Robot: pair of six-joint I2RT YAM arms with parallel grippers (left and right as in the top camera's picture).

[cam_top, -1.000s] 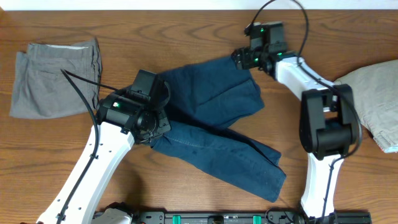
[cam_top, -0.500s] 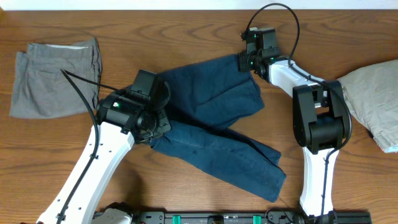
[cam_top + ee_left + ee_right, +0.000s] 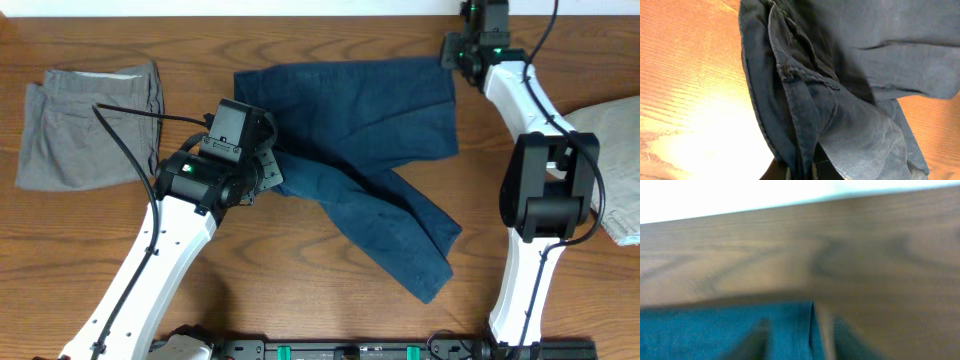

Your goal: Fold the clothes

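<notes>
Your left claw (image 3: 268, 172) is clenched on a bunched edge of the navy shorts (image 3: 350, 120), with cloth gathered between its fingers. Your right claw (image 3: 452, 62) is opening at the far corner (its wrist view is blurred, but blue cloth sits between the fingers). The shorts stretch across the table (image 3: 300, 300) between both claws, and one leg trails away from the left claw towards the near edge.

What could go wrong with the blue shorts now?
1. The left jaws pinch a bunched wad of the shorts, so a fold may come out lumpy.
2. The right jaws sit at the shorts' corner, close to the far edge of the table. More pulling might drag cloth over it.
3. The lower leg lies slanted and could end up crooked.
</notes>
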